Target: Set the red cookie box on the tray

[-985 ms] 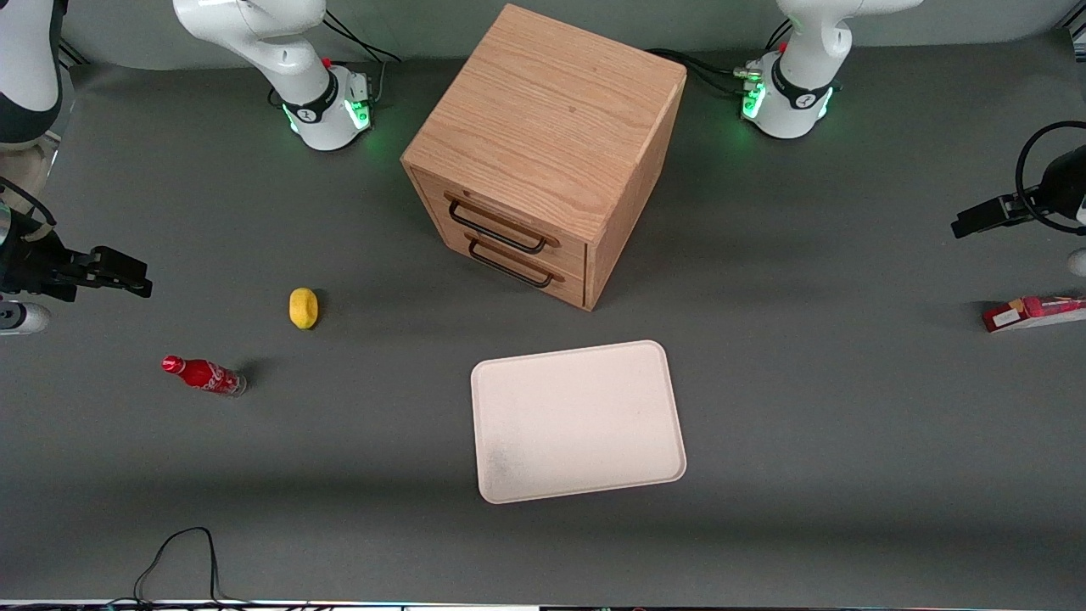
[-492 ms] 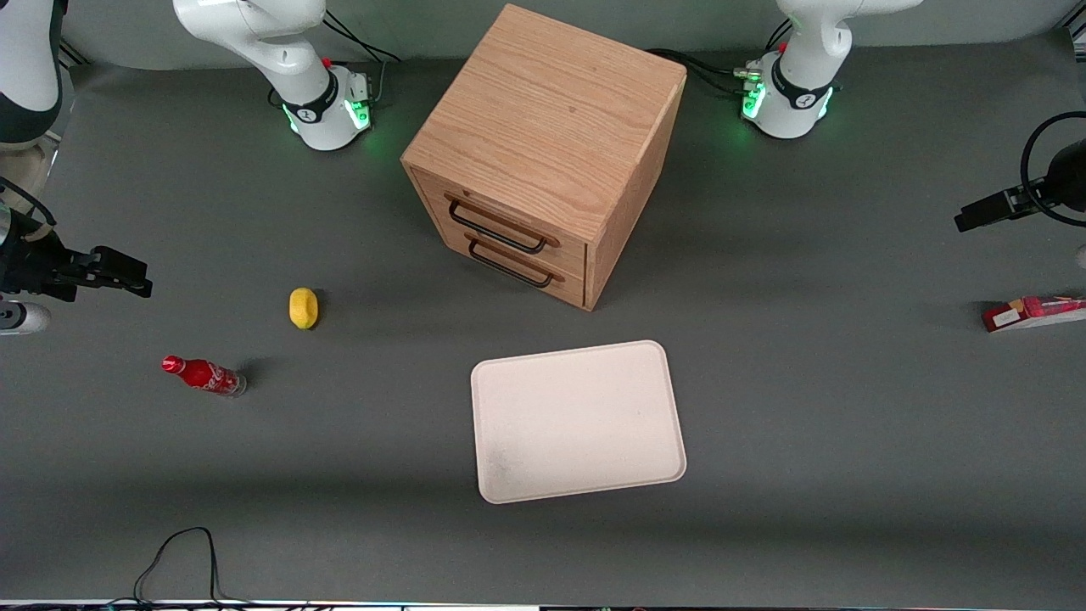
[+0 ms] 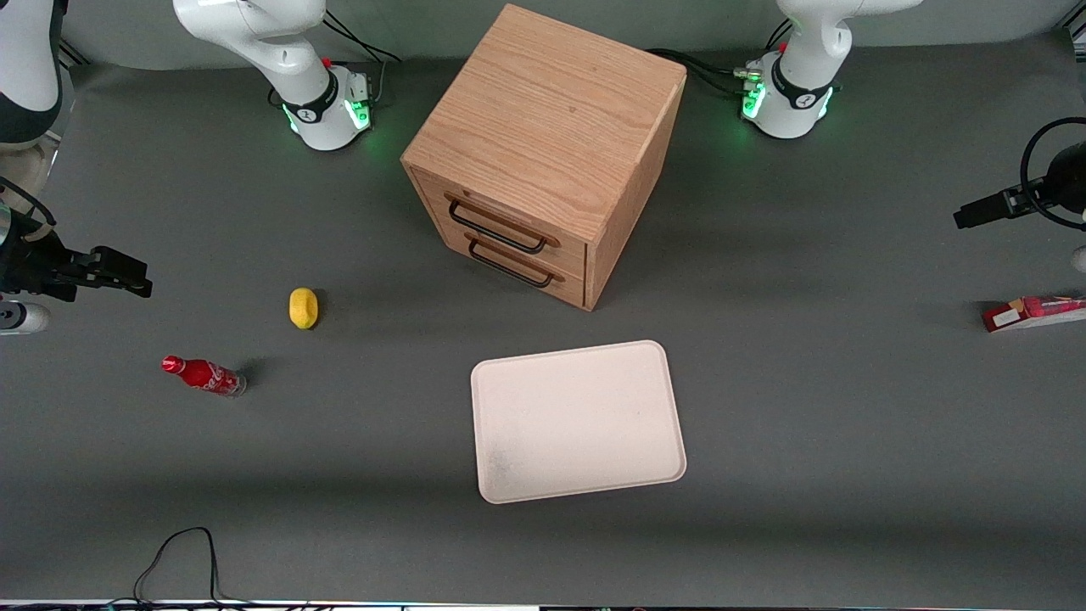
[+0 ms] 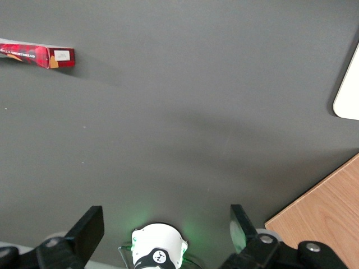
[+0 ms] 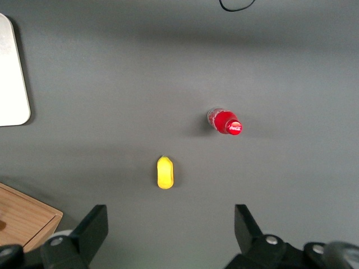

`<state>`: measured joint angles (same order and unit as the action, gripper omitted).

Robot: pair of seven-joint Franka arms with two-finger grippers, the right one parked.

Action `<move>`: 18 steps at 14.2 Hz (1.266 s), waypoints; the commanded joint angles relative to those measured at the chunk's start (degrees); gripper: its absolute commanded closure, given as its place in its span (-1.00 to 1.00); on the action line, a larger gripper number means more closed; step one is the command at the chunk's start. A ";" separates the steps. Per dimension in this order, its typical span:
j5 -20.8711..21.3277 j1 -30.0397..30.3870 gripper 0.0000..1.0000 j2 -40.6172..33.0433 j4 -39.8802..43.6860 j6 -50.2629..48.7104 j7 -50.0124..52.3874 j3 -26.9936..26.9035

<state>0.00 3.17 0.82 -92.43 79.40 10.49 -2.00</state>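
Note:
The red cookie box lies flat on the grey table at the working arm's end; it also shows in the left wrist view. The cream-white tray lies in front of the wooden cabinet, nearer the front camera, with nothing on it; its corner shows in the left wrist view. My left gripper hangs in the air above the table, farther from the front camera than the box and well apart from it. In the left wrist view the gripper is open and empty, its fingers wide apart.
A wooden drawer cabinet stands mid-table, farther from the front camera than the tray. A yellow lemon and a small red soda bottle lie toward the parked arm's end. A black cable loops at the front edge.
My left gripper has shifted slightly upward in the front view over the last second. The box, the tray and the other things have not moved.

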 commanded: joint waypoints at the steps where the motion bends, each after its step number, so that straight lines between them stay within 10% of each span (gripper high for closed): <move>1: -0.44 1.66 -1.00 0.58 1.90 -1.53 -2.31 -0.11; 10: 2.36 19.12 -1.00 2.42 4.70 -1.44 -33.37 -0.11; 18: 8.87 37.77 -1.00 19.37 26.57 1.11 -81.02 -0.11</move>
<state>7.83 38.59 14.15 -75.15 81.43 -61.37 -2.87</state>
